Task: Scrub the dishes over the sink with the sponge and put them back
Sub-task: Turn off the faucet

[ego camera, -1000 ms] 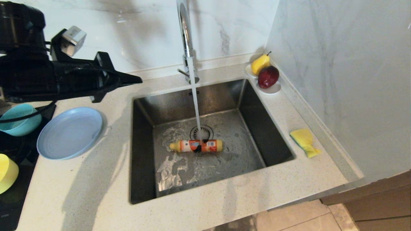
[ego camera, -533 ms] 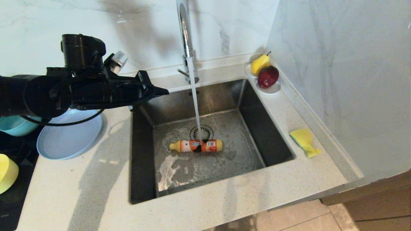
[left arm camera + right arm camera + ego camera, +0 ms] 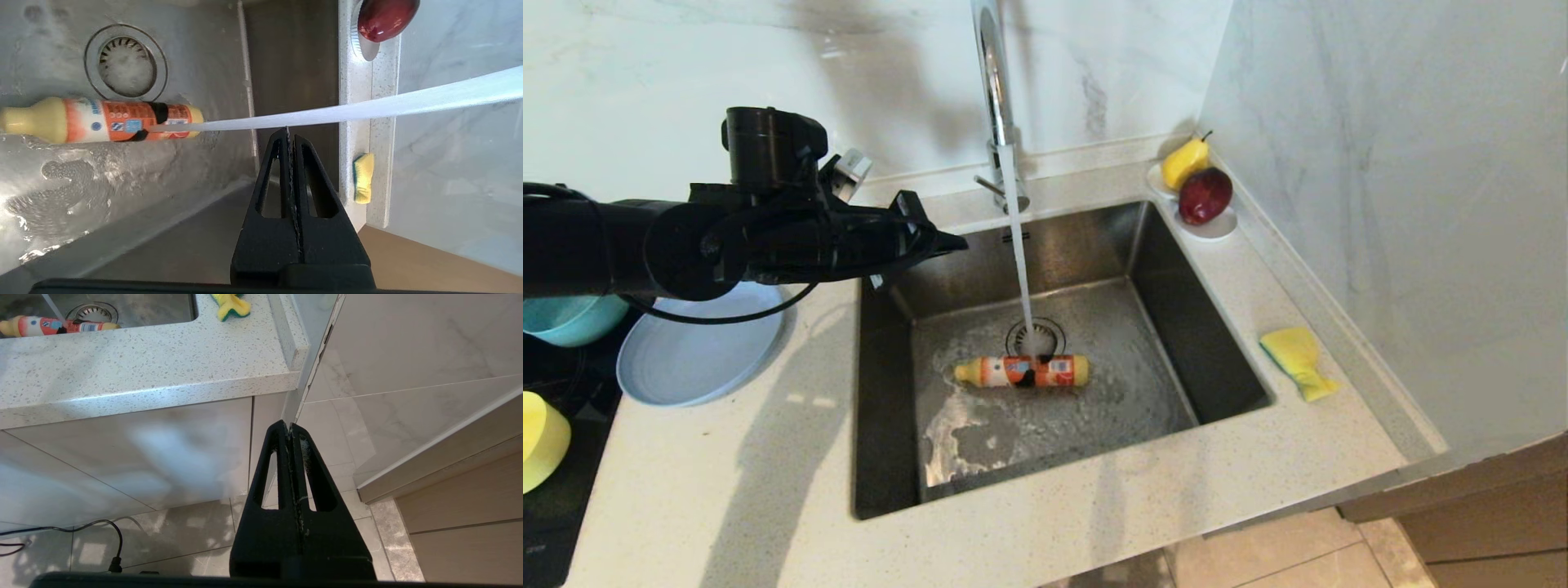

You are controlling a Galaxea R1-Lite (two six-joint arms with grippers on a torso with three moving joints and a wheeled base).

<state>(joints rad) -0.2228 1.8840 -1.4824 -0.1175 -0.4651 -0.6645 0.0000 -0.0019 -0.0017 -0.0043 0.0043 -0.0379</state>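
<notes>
My left gripper [image 3: 960, 242] [image 3: 289, 130] is shut and empty. It hangs over the back left corner of the steel sink [image 3: 882, 392], a short way left of the running water. The yellow sponge [image 3: 1297, 359] [image 3: 363, 177] [image 3: 231, 304] lies on the counter right of the sink, far from both grippers. The grey-blue plate [image 3: 698, 359] sits on the counter left of the sink, partly behind my left arm. A teal bowl [image 3: 564, 322] and a yellow bowl [image 3: 539, 441] stand at the left edge. My right gripper [image 3: 289, 425] is shut and parked above counter height, out in front of the counter.
The chrome faucet [image 3: 996, 98] pours a stream [image 3: 1021, 269] onto the drain. An orange detergent bottle [image 3: 1021, 371] [image 3: 98, 120] lies on its side on the wet sink floor. A white dish [image 3: 1217, 227] with a pear and a red fruit sits in the back right corner by the wall.
My left arm has swung right and down, from above the plate and bowls to the sink's back left corner. Its jaws stayed shut. Nothing else moved.
</notes>
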